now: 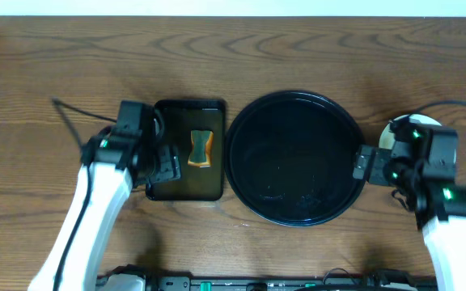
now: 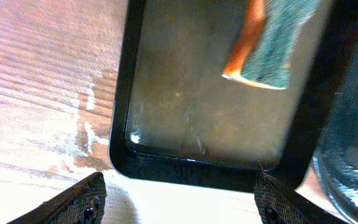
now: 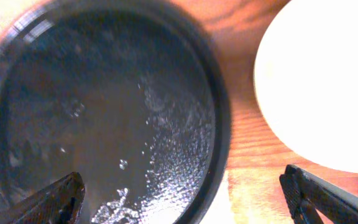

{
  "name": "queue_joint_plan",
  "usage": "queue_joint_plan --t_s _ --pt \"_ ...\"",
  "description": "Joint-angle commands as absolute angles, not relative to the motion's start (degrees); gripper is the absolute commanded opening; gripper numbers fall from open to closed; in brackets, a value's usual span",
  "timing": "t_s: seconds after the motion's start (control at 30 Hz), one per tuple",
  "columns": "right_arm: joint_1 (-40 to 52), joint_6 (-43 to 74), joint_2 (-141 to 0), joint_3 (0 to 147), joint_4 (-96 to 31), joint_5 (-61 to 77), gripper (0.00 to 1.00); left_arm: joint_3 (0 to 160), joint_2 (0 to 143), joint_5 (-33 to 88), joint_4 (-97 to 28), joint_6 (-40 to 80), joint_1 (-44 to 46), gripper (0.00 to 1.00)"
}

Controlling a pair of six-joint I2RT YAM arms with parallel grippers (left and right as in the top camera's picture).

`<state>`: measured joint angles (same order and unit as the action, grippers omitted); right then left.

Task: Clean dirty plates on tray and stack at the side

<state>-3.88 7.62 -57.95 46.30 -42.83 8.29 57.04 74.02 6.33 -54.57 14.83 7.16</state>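
The large round black tray (image 1: pixel 241 174) lies mid-table with no plate on it; wet droplets shine on it in the right wrist view (image 3: pixel 104 106). A pale plate (image 1: pixel 419 121) lies right of the tray, mostly hidden under my right arm; it shows as a pale disc in the right wrist view (image 3: pixel 322 81). I cannot tell whether other plates lie under it, and no yellow plate shows. My right gripper (image 1: pixel 364 164) (image 3: pixel 182 199) is open and empty over the tray's right rim. My left gripper (image 1: pixel 166 164) (image 2: pixel 179 202) is open and empty at the rectangular tray's left front corner.
A smaller rectangular black tray (image 1: pixel 172 190) (image 2: pixel 185 168) lies left of the round tray and holds an orange-and-green sponge (image 1: pixel 201 149) (image 2: pixel 266 43). Bare wooden table surrounds both trays. A black cable (image 1: pixel 71 121) runs at the far left.
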Motion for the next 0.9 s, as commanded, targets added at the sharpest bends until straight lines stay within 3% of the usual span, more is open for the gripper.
queue_joint_plan --t_s 0.0,0.23,0.4,0.87 --pt "-3.6 7.8 -50.1 43.5 -43.0 6.2 0.99 53.6 65.4 6.9 -52.8 14.6 7.2 0.77" --pt "-3.7 7.7 -36.8 38.6 -43.1 5.8 0.99 43.7 44.1 6.8 -44.9 12.4 7.9 0.77" --pt "-3.7 7.6 -34.8 37.8 -43.4 5.8 0.99 41.7 35.4 6.8 -44.9 12.3 7.9 0.77" --pt "-3.7 7.6 -34.9 37.8 -43.4 5.8 0.99 41.7 33.3 6.8 -44.9 12.3 7.9 0.77"
